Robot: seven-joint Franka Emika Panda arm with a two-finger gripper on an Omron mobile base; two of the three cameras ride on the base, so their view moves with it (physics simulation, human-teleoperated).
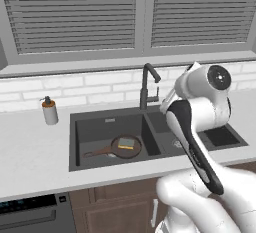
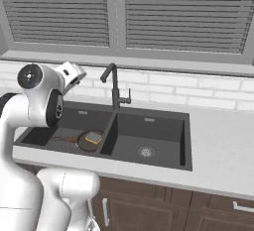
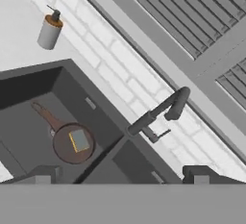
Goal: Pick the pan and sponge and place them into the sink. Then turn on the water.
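The dark-brown pan (image 1: 115, 150) (image 2: 82, 143) (image 3: 61, 147) lies in the left basin of the dark-grey sink (image 1: 107, 126) (image 2: 158, 129) (image 3: 30, 92), its handle pointing left. The yellow sponge (image 1: 127, 143) (image 2: 93, 137) (image 3: 79, 140) with its dark top rests inside the pan. My gripper (image 3: 122, 175) hangs open and empty high over the sink's divider, in front of the gooseneck faucet (image 1: 147, 84) (image 2: 114, 87) (image 3: 159, 113). No water runs from the faucet.
A soap dispenser (image 1: 49, 111) (image 3: 50, 31) stands on the counter left of the sink. A white brick backsplash and a shuttered window run behind the faucet. The right basin holds just its round drain (image 2: 145, 151).
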